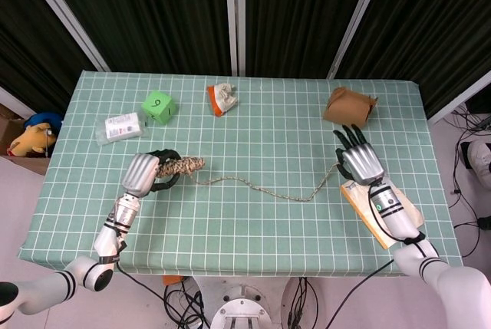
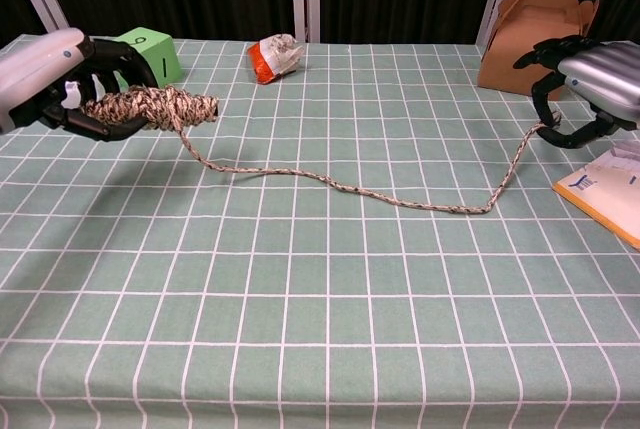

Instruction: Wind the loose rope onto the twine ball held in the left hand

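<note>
My left hand (image 1: 143, 173) (image 2: 45, 74) grips the twine ball (image 1: 182, 166) (image 2: 150, 107), a long speckled bundle held just above the table at the left. From the ball's tip the loose rope (image 1: 265, 189) (image 2: 350, 189) trails across the green checked cloth to the right. There my right hand (image 1: 359, 162) (image 2: 590, 89) pinches the rope's end, with the other fingers spread, lifted a little off the table. The rope sags and lies on the cloth in the middle.
A brown cardboard box (image 1: 350, 106) (image 2: 535, 37) stands just behind the right hand. A yellow envelope (image 1: 383, 208) (image 2: 608, 199) lies beneath that arm. A green cube (image 1: 159, 106) (image 2: 150, 54), a white packet (image 1: 121, 126) and a crumpled orange-white wrapper (image 1: 222, 98) (image 2: 274, 56) sit at the back.
</note>
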